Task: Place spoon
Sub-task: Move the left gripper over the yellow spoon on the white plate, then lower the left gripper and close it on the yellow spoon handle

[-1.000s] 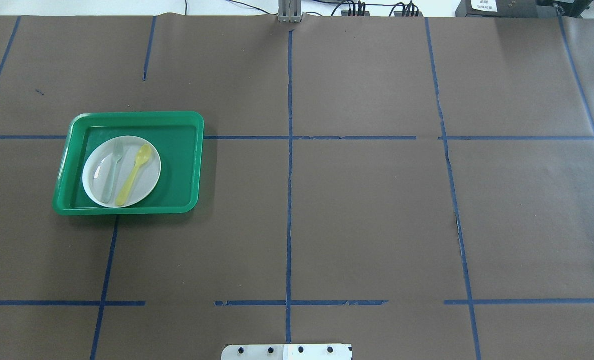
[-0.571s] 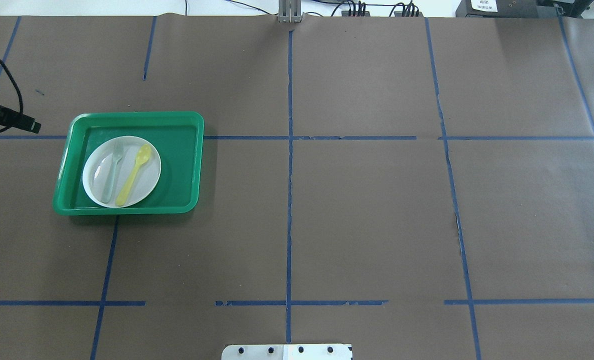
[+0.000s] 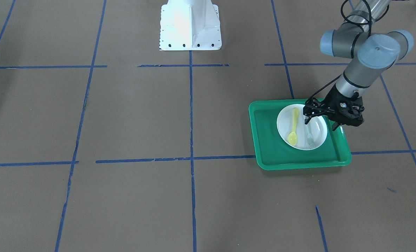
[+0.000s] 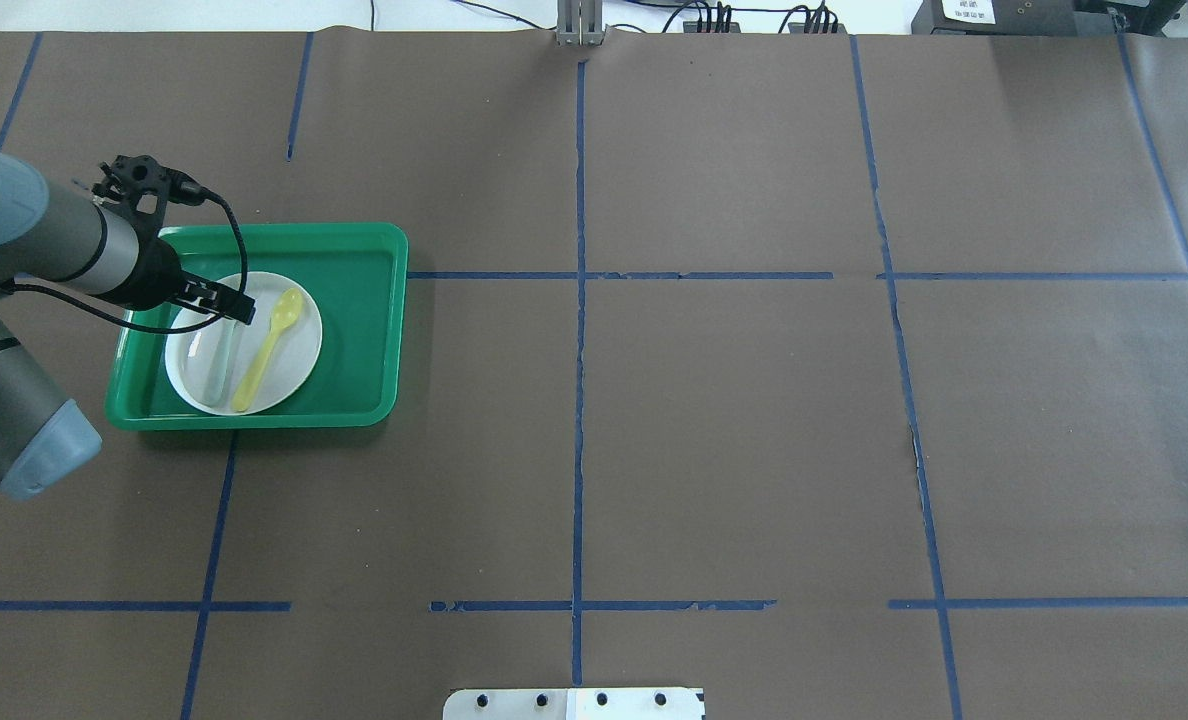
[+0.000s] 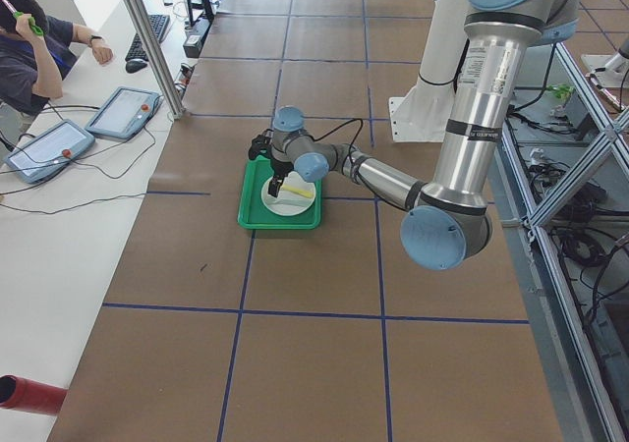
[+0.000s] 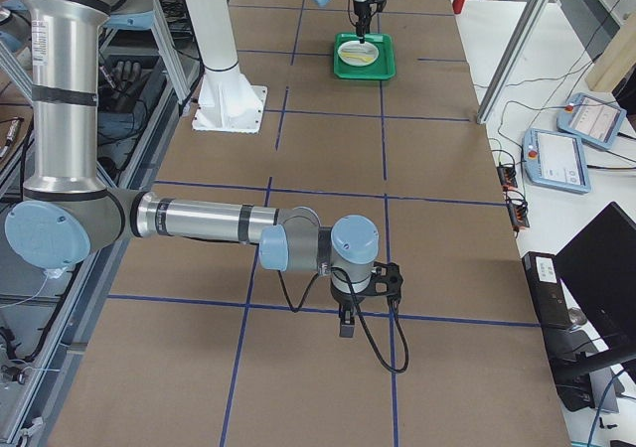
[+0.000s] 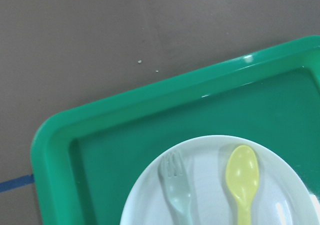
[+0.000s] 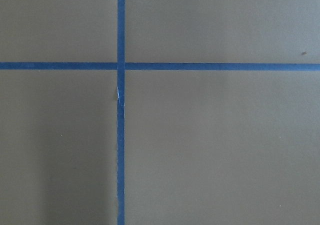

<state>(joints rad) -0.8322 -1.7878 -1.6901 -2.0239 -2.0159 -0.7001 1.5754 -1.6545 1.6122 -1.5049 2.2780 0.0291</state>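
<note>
Left end effector (image 3: 320, 123) spread wide, empty, over one plate (image 3: 320, 134): one fork (image 3: 310, 137) beneath, one spoon (image 3: 293, 126) beside, one tray (image 3: 299, 164) around, open bench (image 3: 124, 115) beyond; right end effector (image 6: 345, 326) spread wide.

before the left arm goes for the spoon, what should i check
1. Spoon lies free on the plate, apart from the fork: ok.
2. Left hand open and empty: ok.
3. Left hand centred over the spoon: not ok, it hangs over the fork side.
4. Left hand's height above the plate: cannot tell.
5. Right hand away from the tray: ok, far off; open.
</note>
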